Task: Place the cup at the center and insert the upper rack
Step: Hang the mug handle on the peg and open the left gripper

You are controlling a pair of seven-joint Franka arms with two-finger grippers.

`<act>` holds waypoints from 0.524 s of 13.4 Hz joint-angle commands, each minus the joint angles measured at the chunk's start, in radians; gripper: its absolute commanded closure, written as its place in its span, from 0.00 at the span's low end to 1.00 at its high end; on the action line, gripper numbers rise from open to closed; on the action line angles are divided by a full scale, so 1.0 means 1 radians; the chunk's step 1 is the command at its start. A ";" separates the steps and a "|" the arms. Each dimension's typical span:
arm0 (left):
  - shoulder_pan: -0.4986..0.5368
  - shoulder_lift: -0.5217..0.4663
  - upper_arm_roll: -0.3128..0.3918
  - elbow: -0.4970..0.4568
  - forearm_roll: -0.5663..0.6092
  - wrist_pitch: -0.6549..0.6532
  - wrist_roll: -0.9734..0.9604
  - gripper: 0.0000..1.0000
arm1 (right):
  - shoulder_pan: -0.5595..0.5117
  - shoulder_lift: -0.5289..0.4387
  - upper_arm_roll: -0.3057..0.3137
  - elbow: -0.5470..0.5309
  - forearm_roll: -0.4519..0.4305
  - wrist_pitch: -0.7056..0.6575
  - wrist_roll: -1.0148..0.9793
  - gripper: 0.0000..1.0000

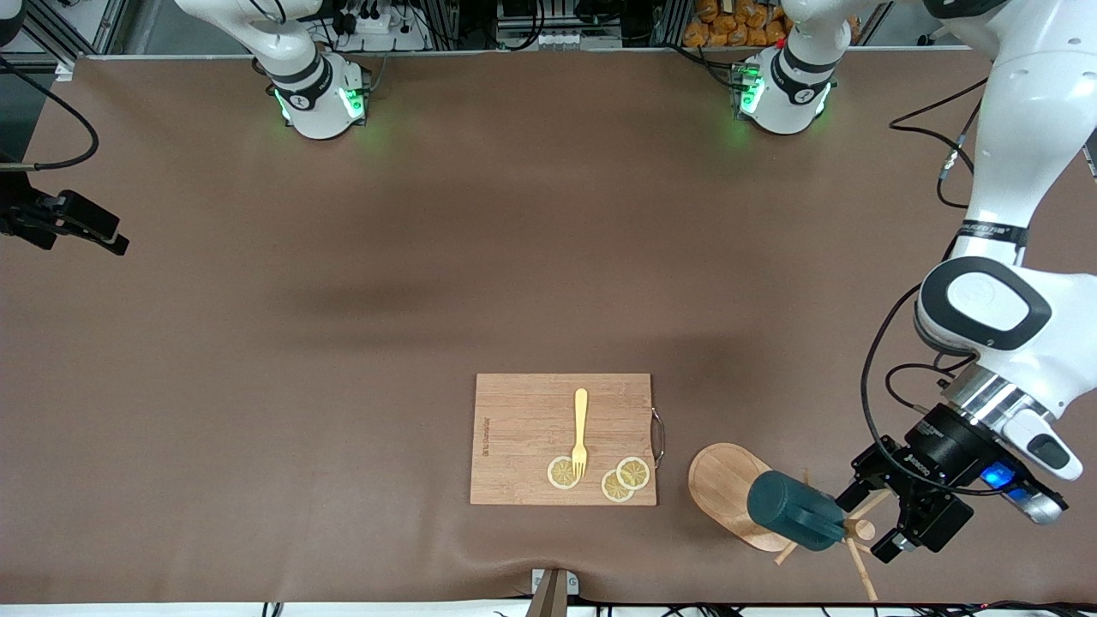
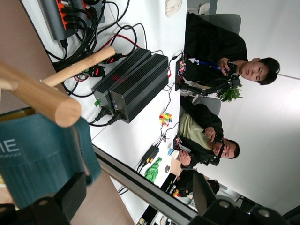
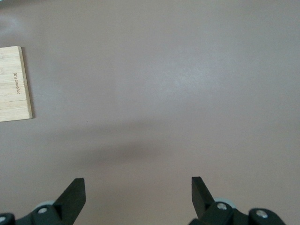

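Now I see my left gripper (image 1: 876, 524) with wide jaws at the upper rack (image 1: 737, 493) bearing the cup (image 1: 793, 512); my right gripper (image 3: 136, 199) waits, jaws wide.

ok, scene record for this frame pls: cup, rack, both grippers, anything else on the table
cup: teal cup hanging on a peg of the rack
rack: wooden mug tree, oval base on the table beside the cutting board, toward the left arm's end
left gripper: open, at the rack's peg end next to the cup
right gripper: open, over bare table, waiting
other: cutting board with fork and three lemon slices
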 commanded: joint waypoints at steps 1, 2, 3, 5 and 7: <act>0.043 -0.115 0.009 -0.123 0.080 -0.053 0.005 0.00 | -0.020 -0.007 0.021 -0.001 -0.013 -0.009 0.016 0.00; 0.058 -0.131 0.009 -0.127 0.149 -0.118 0.005 0.00 | -0.020 -0.007 0.020 -0.001 -0.013 -0.009 0.016 0.00; 0.077 -0.149 0.009 -0.126 0.206 -0.193 0.005 0.00 | -0.020 -0.007 0.020 -0.001 -0.013 -0.009 0.016 0.00; 0.123 -0.197 0.009 -0.126 0.307 -0.335 0.008 0.00 | -0.019 -0.007 0.021 -0.001 -0.013 -0.009 0.017 0.00; 0.153 -0.241 0.008 -0.124 0.416 -0.468 0.017 0.00 | -0.019 -0.008 0.021 0.000 -0.012 -0.009 0.016 0.00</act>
